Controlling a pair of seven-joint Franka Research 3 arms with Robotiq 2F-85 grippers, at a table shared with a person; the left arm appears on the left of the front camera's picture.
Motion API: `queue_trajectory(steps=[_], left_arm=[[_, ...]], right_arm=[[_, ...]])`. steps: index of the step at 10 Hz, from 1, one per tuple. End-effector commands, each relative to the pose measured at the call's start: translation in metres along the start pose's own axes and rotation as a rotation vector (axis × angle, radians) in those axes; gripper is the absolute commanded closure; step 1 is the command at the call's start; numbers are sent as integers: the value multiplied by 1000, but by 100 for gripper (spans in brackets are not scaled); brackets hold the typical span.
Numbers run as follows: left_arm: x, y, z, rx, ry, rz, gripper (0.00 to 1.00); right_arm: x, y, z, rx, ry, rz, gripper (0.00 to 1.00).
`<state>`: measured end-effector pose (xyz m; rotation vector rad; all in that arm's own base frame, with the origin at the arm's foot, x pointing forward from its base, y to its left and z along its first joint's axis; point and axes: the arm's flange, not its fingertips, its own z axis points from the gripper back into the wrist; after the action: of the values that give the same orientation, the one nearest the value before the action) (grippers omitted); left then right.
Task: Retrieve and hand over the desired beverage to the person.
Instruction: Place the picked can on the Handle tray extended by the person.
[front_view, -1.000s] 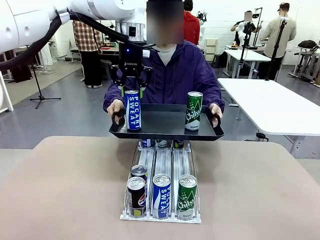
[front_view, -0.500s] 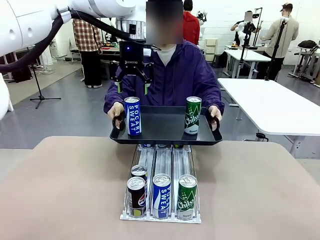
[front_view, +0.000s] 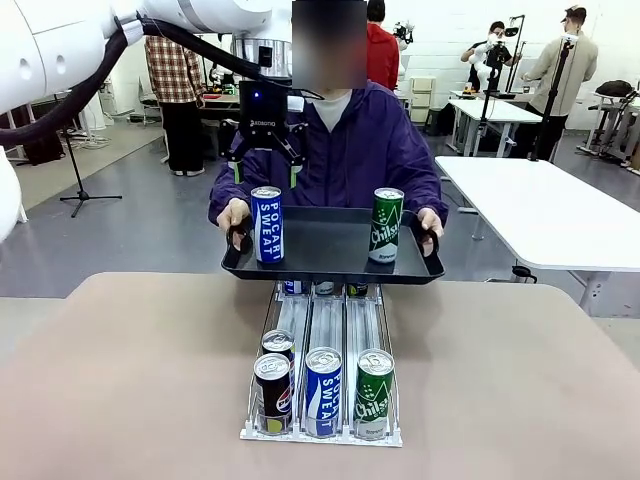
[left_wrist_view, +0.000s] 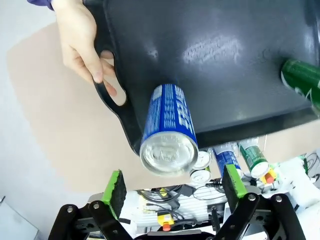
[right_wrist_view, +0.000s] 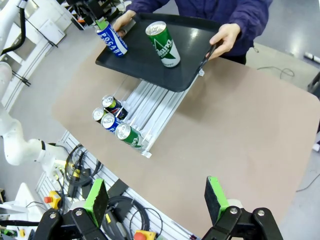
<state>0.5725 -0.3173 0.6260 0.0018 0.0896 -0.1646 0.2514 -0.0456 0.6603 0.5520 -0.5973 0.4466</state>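
A: Left side first. What did you find?

B: The left tool (front_view: 266, 172) hung over the blue can (front_view: 267, 225), jaws wide and gripping nothing. In the left wrist view, the can top (left_wrist_view: 168, 151) sat between the green pads (left_wrist_view: 115, 185), but clear of both. The can stood upright at the left end of the tray (front_view: 325, 245), close to the person's hand (front_view: 232, 216) on the handle.

A: Was the delivery done, in your judgement?

B: It looked so. The can was on the tray and free of the tool. The step in hand appeared to be the retreat.

A: How should that be done well?

B: Lift straight up before any sideways travel, so neither pad clips the rim and tips the can. Keep the jaws wide until well above it. Steer away from the person's (front_view: 345, 150) chest, just behind the tool.

A: Centre and right?

B: A green can (front_view: 386, 225) stood upright toward the tray's right end, with the other hand (front_view: 430, 220) at that handle. Below, the rack (front_view: 322, 380) on the surface (front_view: 150, 380) held three front cans and others behind. The tray was held above the rack's far end, so any knock might drop a can onto it.

A: The right tool?

B: The right tool (right_wrist_view: 157, 200) stood open and empty, well back from the tray, over the surface's near edge.
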Motion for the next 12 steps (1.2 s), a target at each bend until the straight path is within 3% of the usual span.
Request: queue_trajectory(steps=[1,4,8,12], left_arm=[[-28,1,14,51,-13,-115,0],[-110,24,8,53,-108,-234,0],[-199,71,14,5,-324,-220,0],[-219,100,19,-51,-354,-163,0]], right_arm=[[1,-2,-1,3,10,11,0],[1,-2,-1,3,10,11,0],[1,-2,-1,3,10,11,0],[1,-2,-1,3,10,11,0]])
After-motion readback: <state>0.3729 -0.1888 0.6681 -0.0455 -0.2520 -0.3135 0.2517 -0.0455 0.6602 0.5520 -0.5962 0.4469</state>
